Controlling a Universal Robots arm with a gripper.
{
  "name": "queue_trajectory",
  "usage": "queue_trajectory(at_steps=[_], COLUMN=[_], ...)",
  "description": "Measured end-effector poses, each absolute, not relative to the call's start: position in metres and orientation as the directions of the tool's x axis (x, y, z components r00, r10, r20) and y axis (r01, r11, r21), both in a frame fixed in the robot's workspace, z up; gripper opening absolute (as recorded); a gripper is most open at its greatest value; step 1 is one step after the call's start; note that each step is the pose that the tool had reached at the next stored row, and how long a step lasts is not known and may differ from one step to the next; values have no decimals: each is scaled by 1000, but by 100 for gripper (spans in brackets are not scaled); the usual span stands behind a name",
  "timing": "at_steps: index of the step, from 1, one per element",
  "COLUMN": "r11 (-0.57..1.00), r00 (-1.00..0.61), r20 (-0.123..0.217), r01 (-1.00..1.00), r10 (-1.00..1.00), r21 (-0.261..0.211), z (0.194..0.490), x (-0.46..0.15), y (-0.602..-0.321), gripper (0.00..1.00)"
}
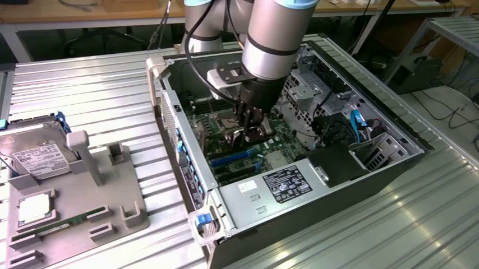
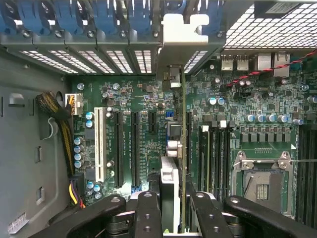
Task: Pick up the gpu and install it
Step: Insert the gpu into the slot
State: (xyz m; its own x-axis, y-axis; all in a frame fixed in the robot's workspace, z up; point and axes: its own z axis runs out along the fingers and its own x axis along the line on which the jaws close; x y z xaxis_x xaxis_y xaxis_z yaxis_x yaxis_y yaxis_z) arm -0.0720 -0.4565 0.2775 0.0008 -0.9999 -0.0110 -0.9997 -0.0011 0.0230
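The gpu (image 2: 184,148) appears edge-on in the wrist view as a thin dark card, with its silver bracket (image 2: 184,37) up against the case's rear slot openings. My gripper (image 2: 173,210) is shut on the card, a black finger (image 2: 148,213) on each side. The card stands upright over the motherboard (image 2: 143,129), in line with a long black expansion slot beside the memory slots; whether it is seated I cannot tell. In the exterior view my gripper (image 1: 249,128) reaches down inside the open computer case (image 1: 174,106), holding the gpu (image 1: 254,134) just above the board.
A power supply (image 1: 279,186) and drive cage (image 1: 307,89) crowd the case interior, along with blue cables (image 1: 358,120). A grey parts holder (image 1: 82,190) at the exterior view's left carries a hard drive (image 1: 33,154), a processor (image 1: 33,207) and a green memory stick (image 1: 64,225).
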Motion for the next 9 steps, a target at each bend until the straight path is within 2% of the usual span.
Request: queue_trajectory(at_steps=[9], r11=[-2], r00=[2], r20=[-11], r01=[-1000], r10=[-1000], r21=[23], z=[266], x=[-74], y=[-456], gripper=[28])
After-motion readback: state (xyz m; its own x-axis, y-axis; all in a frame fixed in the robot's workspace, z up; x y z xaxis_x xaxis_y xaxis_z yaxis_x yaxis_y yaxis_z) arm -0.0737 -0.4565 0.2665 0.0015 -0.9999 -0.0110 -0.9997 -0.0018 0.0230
